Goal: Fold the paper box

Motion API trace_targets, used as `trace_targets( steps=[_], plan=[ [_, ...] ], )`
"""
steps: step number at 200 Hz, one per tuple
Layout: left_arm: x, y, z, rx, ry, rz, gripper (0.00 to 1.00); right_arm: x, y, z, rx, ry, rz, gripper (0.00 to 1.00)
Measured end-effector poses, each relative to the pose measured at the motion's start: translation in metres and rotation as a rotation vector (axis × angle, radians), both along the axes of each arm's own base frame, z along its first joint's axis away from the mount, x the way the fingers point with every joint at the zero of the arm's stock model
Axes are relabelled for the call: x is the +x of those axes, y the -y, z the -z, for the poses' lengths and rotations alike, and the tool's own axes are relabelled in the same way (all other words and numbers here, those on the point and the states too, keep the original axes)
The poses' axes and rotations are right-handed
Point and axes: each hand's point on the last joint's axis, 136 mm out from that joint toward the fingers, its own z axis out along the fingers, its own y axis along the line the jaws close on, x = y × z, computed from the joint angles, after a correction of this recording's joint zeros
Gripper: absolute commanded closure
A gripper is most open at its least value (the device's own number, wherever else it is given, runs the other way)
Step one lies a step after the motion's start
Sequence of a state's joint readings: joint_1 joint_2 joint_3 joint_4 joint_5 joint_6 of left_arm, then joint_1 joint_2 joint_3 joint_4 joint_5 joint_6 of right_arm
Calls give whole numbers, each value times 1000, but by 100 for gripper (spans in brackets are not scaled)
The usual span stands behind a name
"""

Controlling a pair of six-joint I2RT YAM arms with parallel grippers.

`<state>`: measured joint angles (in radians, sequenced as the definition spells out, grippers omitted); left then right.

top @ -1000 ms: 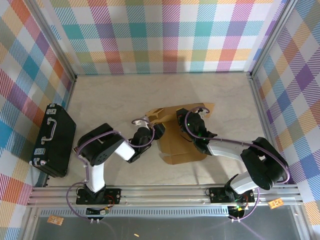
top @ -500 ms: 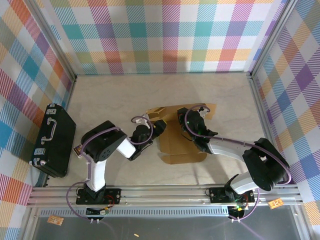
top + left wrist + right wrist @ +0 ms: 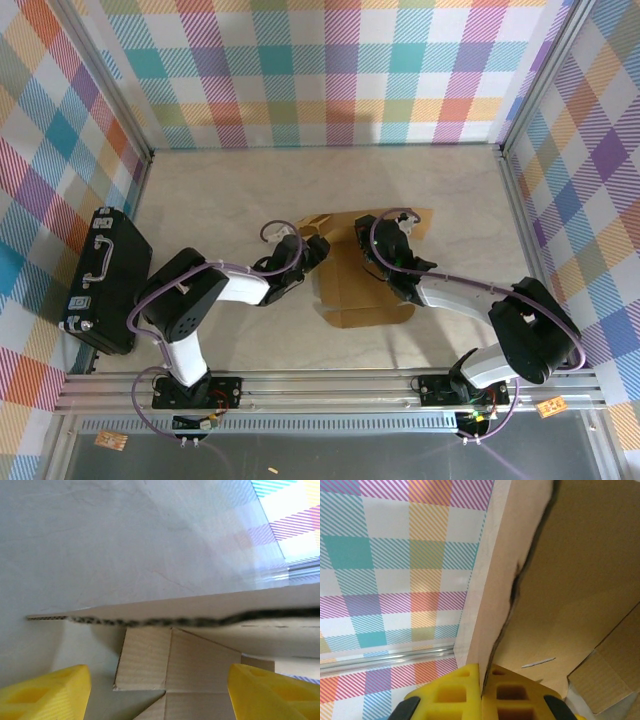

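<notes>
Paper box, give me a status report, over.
Left jaws open, facing a lifted panel edge. Right jaws shut on the paper box, not yet box-shaped. Black case far left, apart from it.

The pale table (image 3: 250,200) before me carries the brown paper box (image 3: 365,300) near its middle and a black case (image 3: 105,280) at its left edge.

Looks like a robotics lab cell, not a home or shop. Pale marbled table (image 3: 220,190) boxed in on three sides by plaid-printed walls (image 3: 330,70) on aluminium posts (image 3: 103,80). Left arm (image 3: 190,300) and right arm (image 3: 520,335) bolted to a slotted rail (image 3: 330,385) at the near edge, trailing purple cables (image 3: 470,283). Black case (image 3: 105,280) parked at the left.
</notes>
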<state>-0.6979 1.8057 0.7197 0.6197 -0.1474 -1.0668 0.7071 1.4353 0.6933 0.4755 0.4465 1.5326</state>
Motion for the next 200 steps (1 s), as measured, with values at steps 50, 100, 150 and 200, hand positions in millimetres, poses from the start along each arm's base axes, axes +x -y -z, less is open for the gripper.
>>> trace_targets(
  steps=[50, 100, 150, 200],
  plan=[
    [18, 18, -8, -87, 70, 15, 27, 4, 8, -2, -15, 0, 38, 100],
    [16, 31, -11, -146, 82, 81, 29, 6, 10, -4, -18, 5, 54, 100],
    [6, 29, -6, -75, 52, 114, 37, 6, 9, -4, -29, -12, 55, 100],
    [-27, -11, -12, 122, 20, 77, 67, 10, 3, -16, 11, -105, 34, 100]
  ],
)
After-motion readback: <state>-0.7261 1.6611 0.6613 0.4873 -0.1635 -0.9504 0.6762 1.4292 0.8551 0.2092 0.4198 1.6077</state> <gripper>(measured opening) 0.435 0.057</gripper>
